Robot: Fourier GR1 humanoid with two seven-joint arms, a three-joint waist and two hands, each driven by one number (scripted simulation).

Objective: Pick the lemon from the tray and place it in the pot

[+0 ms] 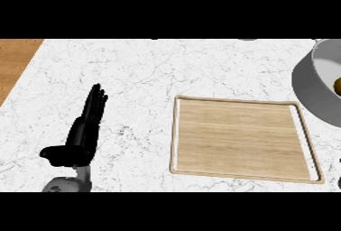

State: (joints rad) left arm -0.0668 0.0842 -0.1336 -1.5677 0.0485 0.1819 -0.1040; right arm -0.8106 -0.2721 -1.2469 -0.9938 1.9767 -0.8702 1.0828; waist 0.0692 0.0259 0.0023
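Note:
The wooden tray (241, 173) lies on the marble counter right of centre, with nothing on it. At the right edge stands the grey pot (311, 88), partly cut off; a small yellow piece of the lemon (338, 84) shows inside it. My left hand (85, 131) rests open at the lower left, fingers straight and pointing up the counter, well left of the tray. A dark speck at the lower right edge may be part of my right hand, too little to tell.
A wooden surface (15, 56) borders the marble counter (133, 72) at the upper left.

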